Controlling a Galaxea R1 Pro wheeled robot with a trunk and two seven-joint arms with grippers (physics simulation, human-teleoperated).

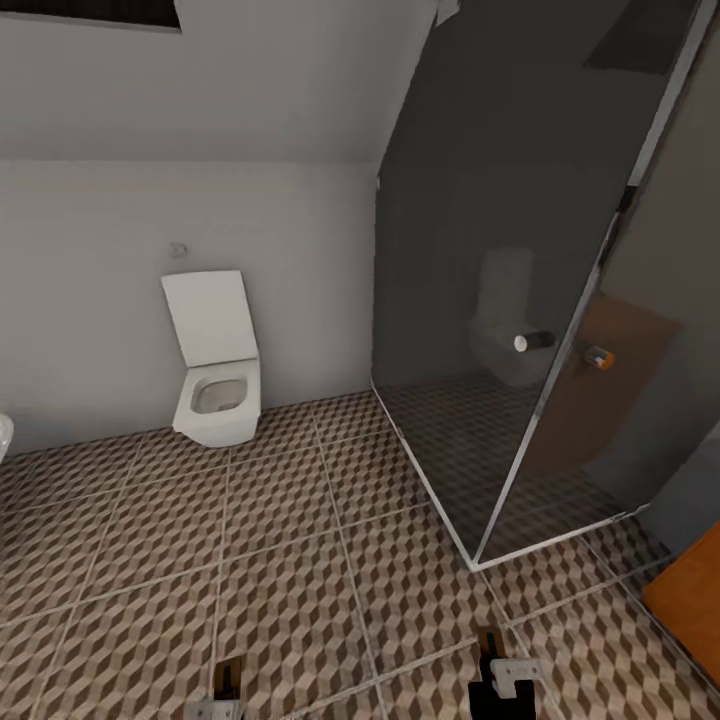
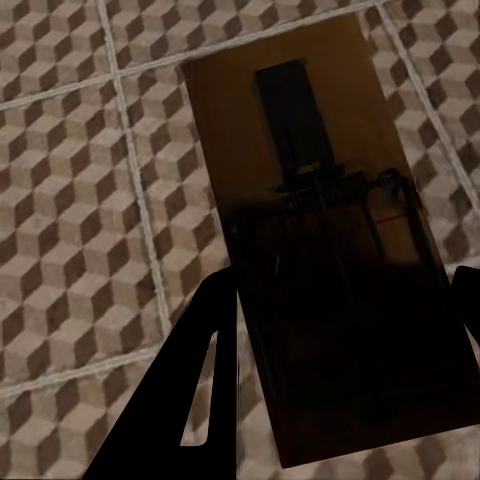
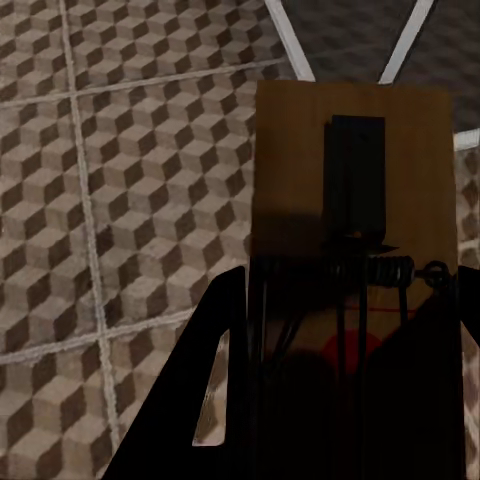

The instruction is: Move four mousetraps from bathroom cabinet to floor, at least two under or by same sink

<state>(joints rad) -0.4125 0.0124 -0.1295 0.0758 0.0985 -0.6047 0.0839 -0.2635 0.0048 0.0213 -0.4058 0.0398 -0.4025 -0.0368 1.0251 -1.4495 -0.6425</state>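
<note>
Each of my grippers holds a mousetrap over the bathroom floor [image 1: 300, 560] with its cube-patterned tiles. In the left wrist view, a dark-brown mousetrap [image 2: 300, 150] with its wire spring sticks out between the fingers of my left gripper [image 2: 340, 380], which is shut on it. My right gripper [image 3: 345, 400] is shut on a lighter brown mousetrap [image 3: 350, 170] with a red mark. In the head view both grippers sit low at the bottom edge, left gripper [image 1: 228, 695] and right gripper [image 1: 508, 685]. The cabinet and the bathroom sink are out of view.
A white wall-hung toilet [image 1: 215, 385] with its lid up stands at the back left. A glass shower enclosure [image 1: 520, 330] with a white base rim fills the right. An orange-brown panel [image 1: 690, 600] is at the lower right. A white fixture's edge [image 1: 4, 435] shows far left.
</note>
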